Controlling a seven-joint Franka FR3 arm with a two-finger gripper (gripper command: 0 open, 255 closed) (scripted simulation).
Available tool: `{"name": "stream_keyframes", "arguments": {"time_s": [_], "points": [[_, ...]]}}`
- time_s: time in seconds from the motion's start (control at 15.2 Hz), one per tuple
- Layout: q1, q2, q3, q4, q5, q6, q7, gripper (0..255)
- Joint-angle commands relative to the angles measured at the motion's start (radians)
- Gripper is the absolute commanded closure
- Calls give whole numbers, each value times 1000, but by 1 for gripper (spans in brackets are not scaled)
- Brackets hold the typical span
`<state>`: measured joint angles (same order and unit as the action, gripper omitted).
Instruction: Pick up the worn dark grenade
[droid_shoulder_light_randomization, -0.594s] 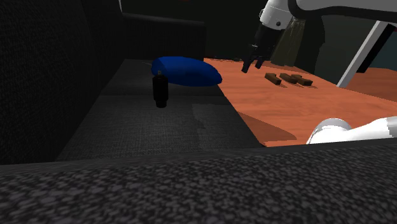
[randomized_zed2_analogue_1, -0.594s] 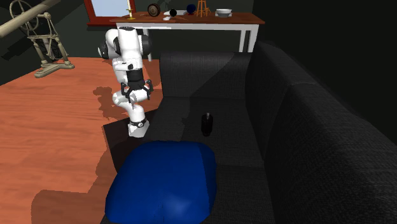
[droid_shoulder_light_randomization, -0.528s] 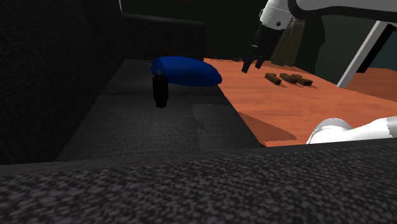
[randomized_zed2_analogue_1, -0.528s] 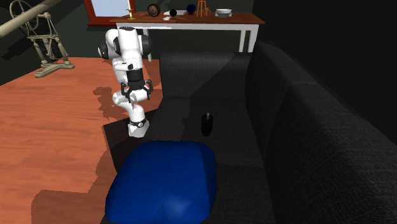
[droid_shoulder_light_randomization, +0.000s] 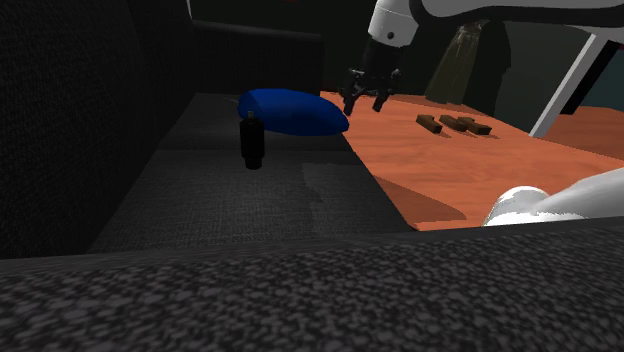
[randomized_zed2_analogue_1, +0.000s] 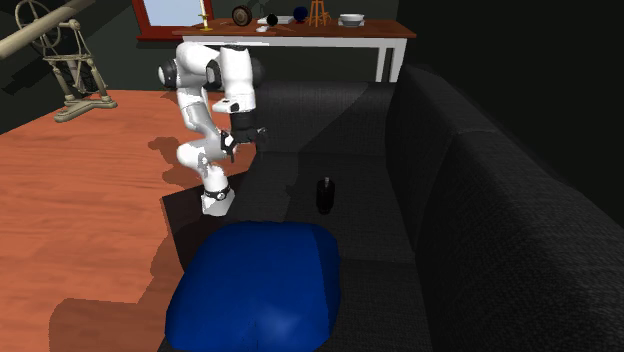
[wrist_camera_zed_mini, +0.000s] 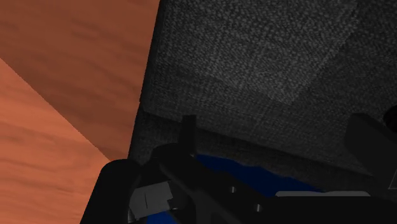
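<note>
Over sofa (droid_shoulder_light_randomization: 250, 205) edge, gripper (droid_shoulder_light_randomization: 364, 102) shifted toward grenade (droid_shoulder_light_randomization: 251, 143), jaws apart.

The arm (droid_shoulder_light_randomization: 392, 20) runs off the shoulder view's top edge, and the grenade (droid_shoulder_light_randomization: 251, 143) there is just a dark shape, surface too dim to read. In the wrist view the hand (droid_shoulder_light_randomization: 367, 100) covers most of the blue cushion (wrist_camera_zed_mini: 254, 173); in the second exterior view, the bits on the worktop (randomized_zed2_analogue_1: 300, 42) are too small to name.
</note>
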<state>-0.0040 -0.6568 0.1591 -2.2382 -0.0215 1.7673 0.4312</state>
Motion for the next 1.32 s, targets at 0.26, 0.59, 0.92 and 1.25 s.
{"name": "stream_keyframes", "arguments": {"time_s": [0.26, 0.59, 0.92, 1.25], "points": [[-35, 184, 141, 139, 15, 33, 271, 0], [-68, 378, 248, 313, -27, 33, 499, 0], [-73, 607, 334, 541, -125, -6, 731, 0], [-17, 842, 365, 804, -246, -87, 921, 0]]}}
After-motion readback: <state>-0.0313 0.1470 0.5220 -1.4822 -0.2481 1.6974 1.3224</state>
